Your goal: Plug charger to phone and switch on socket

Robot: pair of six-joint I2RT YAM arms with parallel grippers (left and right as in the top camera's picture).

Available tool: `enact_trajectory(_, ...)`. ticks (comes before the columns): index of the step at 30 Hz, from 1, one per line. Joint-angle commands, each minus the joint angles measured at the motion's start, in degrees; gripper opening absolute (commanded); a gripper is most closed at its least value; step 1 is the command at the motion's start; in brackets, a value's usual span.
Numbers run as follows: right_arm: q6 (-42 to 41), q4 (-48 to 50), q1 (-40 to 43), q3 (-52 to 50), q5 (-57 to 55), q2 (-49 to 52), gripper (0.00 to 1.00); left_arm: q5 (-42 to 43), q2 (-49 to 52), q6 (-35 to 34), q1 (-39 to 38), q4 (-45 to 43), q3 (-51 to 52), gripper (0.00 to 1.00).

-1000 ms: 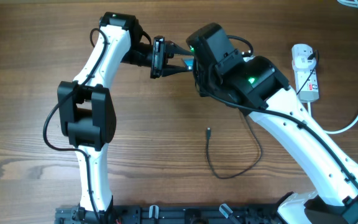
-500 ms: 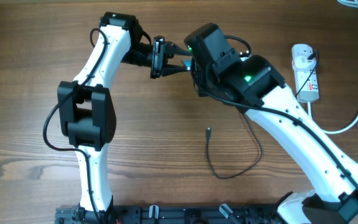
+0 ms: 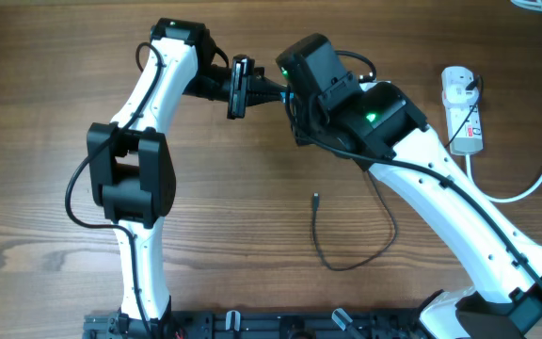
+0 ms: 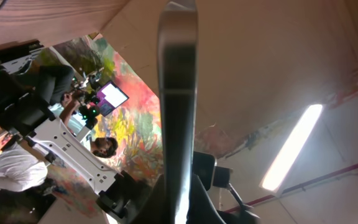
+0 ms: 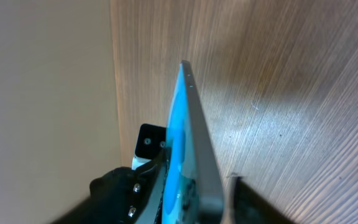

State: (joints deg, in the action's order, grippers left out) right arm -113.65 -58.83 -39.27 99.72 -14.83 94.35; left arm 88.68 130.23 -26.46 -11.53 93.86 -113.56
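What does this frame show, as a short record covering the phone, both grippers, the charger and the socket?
phone: held edge-on above the table, cyan screen showing in the right wrist view
left gripper: shut on the phone
right gripper: opening, letting go of the phone
charger: lying loose on the table, not plugged into the phone
socket: near the table's right edge, no gripper on it; switch position cannot be told
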Motion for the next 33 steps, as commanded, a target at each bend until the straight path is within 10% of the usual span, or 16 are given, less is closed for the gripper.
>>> enact_trajectory(1,14.34,0.63,0.37,0.04,-0.17,-1.75,0.96,1.51,-0.26,0.31,-0.04,-0.15,-1.16,0.04)
enact_trajectory(12,70.53,-8.72,10.95,0.02,6.51,-22.23,1.0,-5.9,-0.26,0.31,2.82,-15.87,-1.16,0.04)
enact_trajectory(17,74.66,-23.08,11.72,-1.11,6.12,-21.27,0.99,-20.68,-0.26,0.33,2.45,-17.7,-1.16,0.04)
enact_trajectory(25,79.38,-19.63,11.69,-16.81,17.81,-14.4,0.99,-26.36,-0.26,7.28,1.42,-21.49,-1.16,0.04)
enact_trajectory(27,79.36,-17.11,11.69,-21.38,18.82,-11.78,0.73,-27.39,-0.26,10.05,1.05,-21.73,-1.16,0.04)
enact_trajectory(33,84.35,-9.27,11.69,-29.07,24.96,-4.68,0.67,-36.06,-0.26,9.55,0.76,-23.06,-1.16,0.04)
